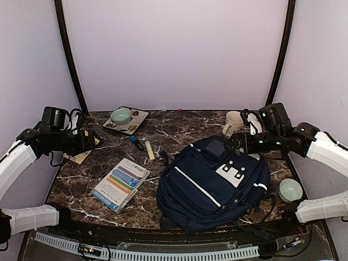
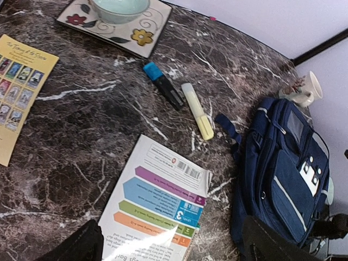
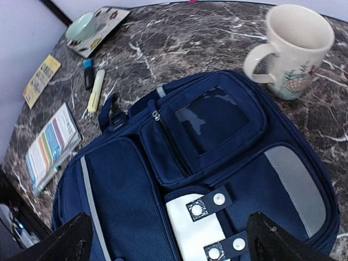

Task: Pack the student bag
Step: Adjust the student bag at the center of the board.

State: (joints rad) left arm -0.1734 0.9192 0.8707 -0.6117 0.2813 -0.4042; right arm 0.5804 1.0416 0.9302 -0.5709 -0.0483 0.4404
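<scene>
Marble table [image 1: 179, 129]: student bag [image 1: 209, 182], "3" booklet [image 2: 157, 204]

The student bag [image 1: 215, 182] fills the right half of the table [image 1: 179, 122]; you get no flat room there. A mug [image 1: 234, 123] stands just beside its top edge, a green bowl [image 1: 290, 189] near its right side. You can pass over bare marble at back centre, between tray [image 1: 138, 122] and mug. A marker [image 1: 136, 143] and highlighter [image 1: 149, 150] lie between tray and workbook [image 1: 122, 183]; only a narrow strip separates workbook from bag. A leaflet [image 2: 22, 92] sits at the left edge.
</scene>
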